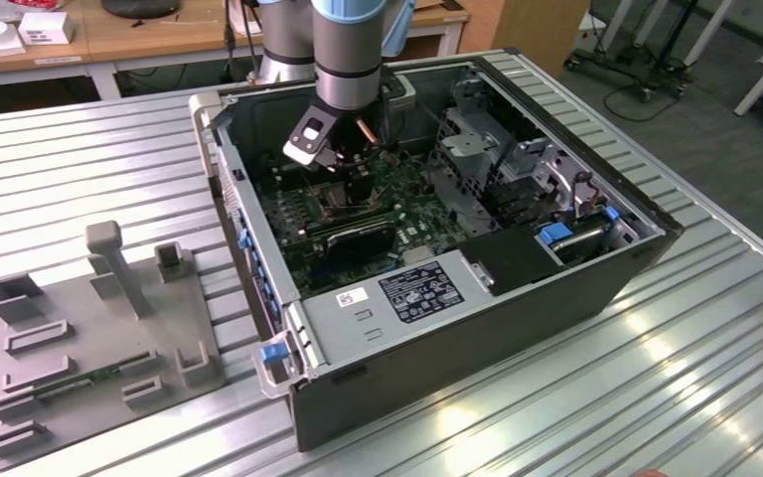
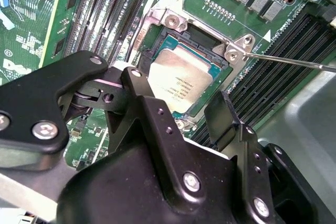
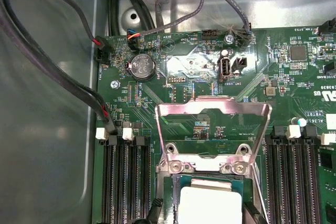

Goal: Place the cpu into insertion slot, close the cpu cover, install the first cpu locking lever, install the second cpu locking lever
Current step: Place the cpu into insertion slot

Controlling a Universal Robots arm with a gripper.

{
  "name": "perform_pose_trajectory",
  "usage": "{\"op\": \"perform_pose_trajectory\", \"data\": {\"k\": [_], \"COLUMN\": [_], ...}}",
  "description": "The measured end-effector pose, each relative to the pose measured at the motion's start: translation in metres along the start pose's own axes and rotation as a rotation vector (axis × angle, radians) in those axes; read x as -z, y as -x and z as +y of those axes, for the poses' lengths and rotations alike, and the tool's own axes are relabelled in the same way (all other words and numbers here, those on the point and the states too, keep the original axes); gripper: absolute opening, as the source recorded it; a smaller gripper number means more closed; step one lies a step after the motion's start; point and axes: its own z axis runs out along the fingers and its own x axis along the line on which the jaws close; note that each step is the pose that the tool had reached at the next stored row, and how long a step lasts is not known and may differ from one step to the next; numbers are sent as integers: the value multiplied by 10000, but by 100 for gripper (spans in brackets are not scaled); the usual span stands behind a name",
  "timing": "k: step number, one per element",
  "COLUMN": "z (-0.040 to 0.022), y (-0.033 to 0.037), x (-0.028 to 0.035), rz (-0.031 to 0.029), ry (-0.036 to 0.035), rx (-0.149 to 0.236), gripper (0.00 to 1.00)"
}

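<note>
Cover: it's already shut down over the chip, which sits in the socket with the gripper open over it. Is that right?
No. The cover is not shut: the first wrist view shows it swung open, standing back from the socket. The rest holds: the chip sits in the socket, with the gripper open over it.

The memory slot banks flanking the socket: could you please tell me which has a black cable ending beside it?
The bank along the grey case wall; the black cable ends at its white latches, unlike the other bank.
</note>
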Motion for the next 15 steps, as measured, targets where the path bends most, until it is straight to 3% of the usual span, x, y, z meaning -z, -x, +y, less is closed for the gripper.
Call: {"op": "perform_pose_trajectory", "data": {"k": [2,5,6,15], "z": [0,0,0,-1], "y": [0,0,1,1], "x": [0,-1,-2,-12], "rz": [-6,-160,-177,-183], "ry": [0,4,4,5], "rx": [0,-30,-35,-42], "gripper": [67,67,67,67]}}
